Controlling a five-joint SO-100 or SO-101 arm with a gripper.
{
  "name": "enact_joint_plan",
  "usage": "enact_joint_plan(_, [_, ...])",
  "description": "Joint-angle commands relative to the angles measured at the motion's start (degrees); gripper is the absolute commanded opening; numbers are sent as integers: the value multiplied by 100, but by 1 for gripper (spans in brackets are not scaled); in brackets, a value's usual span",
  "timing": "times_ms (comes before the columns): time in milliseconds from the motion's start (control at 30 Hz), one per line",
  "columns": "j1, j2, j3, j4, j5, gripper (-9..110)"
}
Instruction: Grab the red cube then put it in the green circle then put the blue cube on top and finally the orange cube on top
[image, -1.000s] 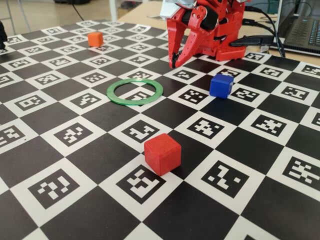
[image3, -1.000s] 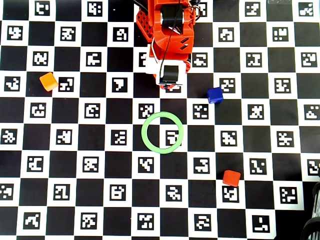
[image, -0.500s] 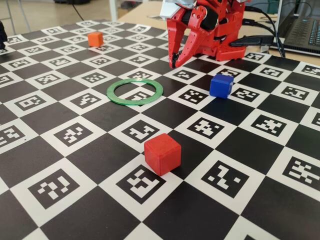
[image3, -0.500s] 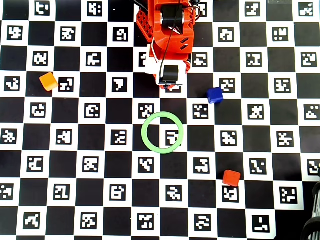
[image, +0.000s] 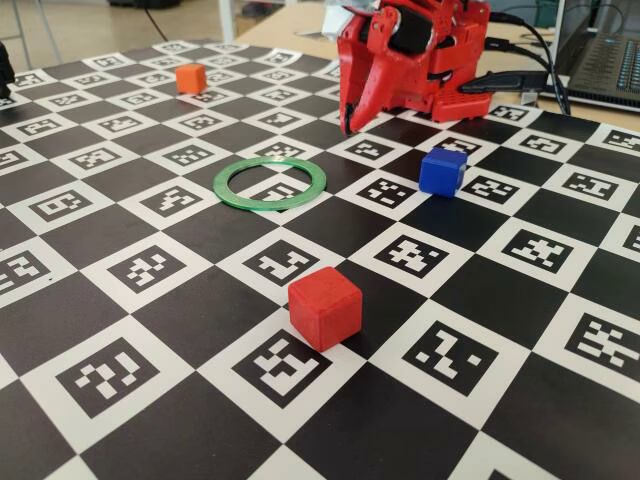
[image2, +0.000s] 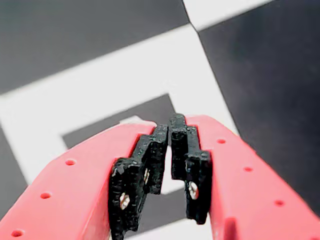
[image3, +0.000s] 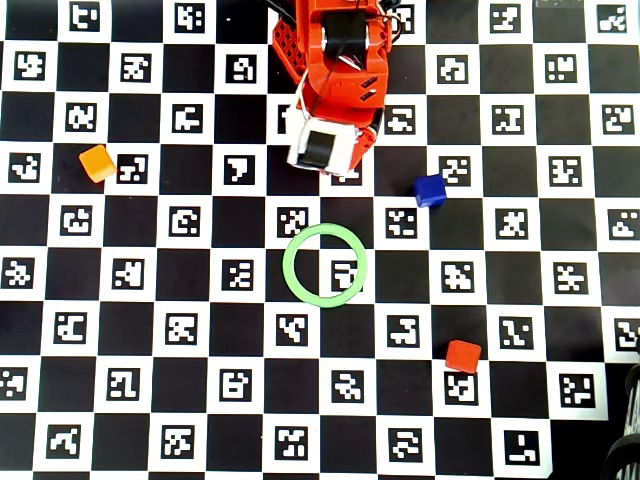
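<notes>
Overhead view: small matte red plastic cube (image3: 462, 355) lies well apart from red two-finger gripper (image3: 318, 172), beyond thin green plastic ring (image3: 324, 265). Wrist view: jaws nearly closed, empty.

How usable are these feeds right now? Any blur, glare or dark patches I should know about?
Wrist view: the claw fills the lower half of the frame, its red shells soft, the board behind blurred. Fixed view: the red cube is sharp, and a soft sheen lies on the near black squares. Overhead view: even light and crisp markers, with only short shadows under the cubes.
</notes>
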Motion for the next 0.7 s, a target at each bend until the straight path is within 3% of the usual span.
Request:
enact_joint_plan(0, [-149, -1503, -2329, -26, 1230, -6])
enact_joint_plan(333, [-976, -5071, -6820, 1986, 3727, -2])
enact_joint_plan(667, [-1723, -7181, -8561, 2698, 5730, 15])
